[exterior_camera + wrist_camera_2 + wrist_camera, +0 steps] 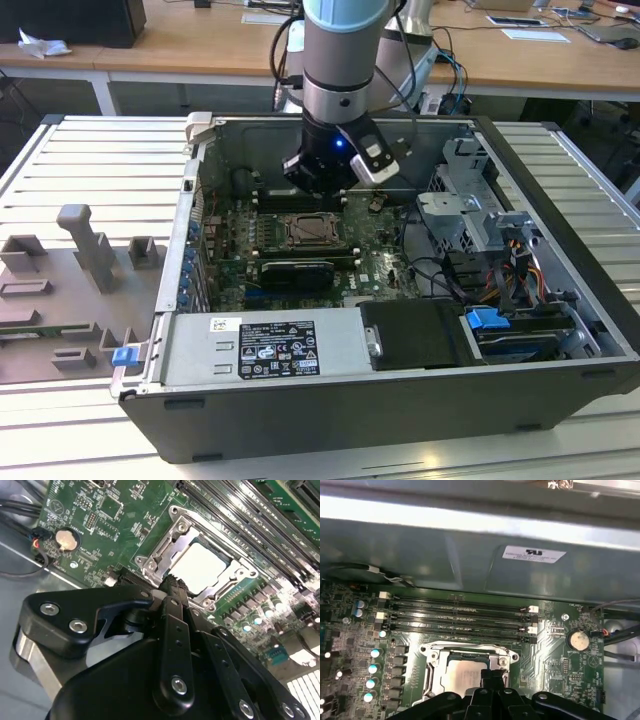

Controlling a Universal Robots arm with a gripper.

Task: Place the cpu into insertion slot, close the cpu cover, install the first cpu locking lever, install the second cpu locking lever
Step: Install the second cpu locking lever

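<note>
The cpu (pixel 200 569) lies flat in the insertion slot (pixel 310 232) on the green board, its pale metal top showing. The cpu cover (pixel 167 542) is down around it, a silvery frame with the chip seen through its cut-out. In the first wrist view the cpu (pixel 461 675) and the cpu cover (pixel 432 655) sit just beyond my fingertips. My gripper (pixel 172 583) hangs low over the socket's near edge, fingers pressed together with nothing between them. From outside, the gripper (pixel 318 188) stands just behind the socket.
Long memory slots (pixel 460 612) run beside the socket, and a coin battery (pixel 578 640) sits nearby. A black card (pixel 295 272), the power supply (pixel 270 350), a drive cage (pixel 470 210) and cables crowd the case. Its metal walls (pixel 205 160) enclose everything.
</note>
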